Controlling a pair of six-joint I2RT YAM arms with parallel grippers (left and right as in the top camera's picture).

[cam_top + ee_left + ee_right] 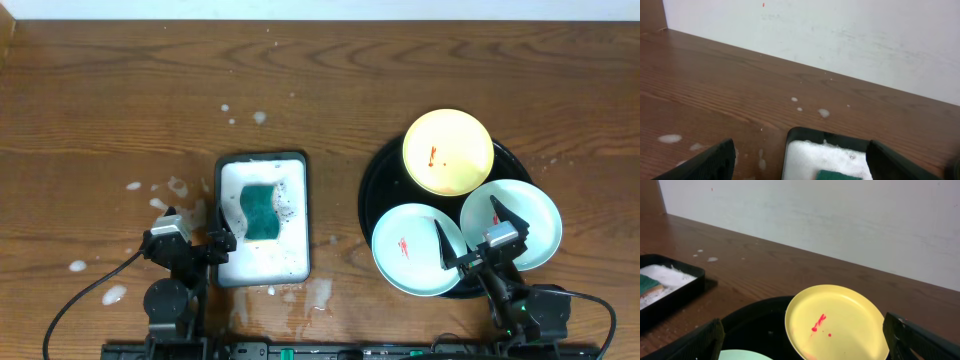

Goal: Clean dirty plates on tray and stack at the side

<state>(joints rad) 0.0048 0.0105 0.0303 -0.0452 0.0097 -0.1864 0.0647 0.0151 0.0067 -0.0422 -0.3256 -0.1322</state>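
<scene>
The black round tray [372, 178] sits at the right and carries three dirty plates. A pale yellow plate [448, 152] lies at its far side, and two mint-green plates [410, 250] [525, 215] lie nearer me; all have red smears. My right gripper [472, 232] hangs open above the two mint plates, holding nothing. In the right wrist view the yellow plate [840, 325] lies ahead between the spread fingers [705, 340], with the tray [755, 317] under it. My left gripper [195, 228] is open at the near left corner of the sponge tray [262, 158].
The white, black-rimmed sponge tray [810, 134] holds foam and a green sponge [260, 210]. Foam splashes [170, 186] dot the wooden table to its left, behind and in front. Cables run from both arm bases at the near edge. A white wall stands beyond the table.
</scene>
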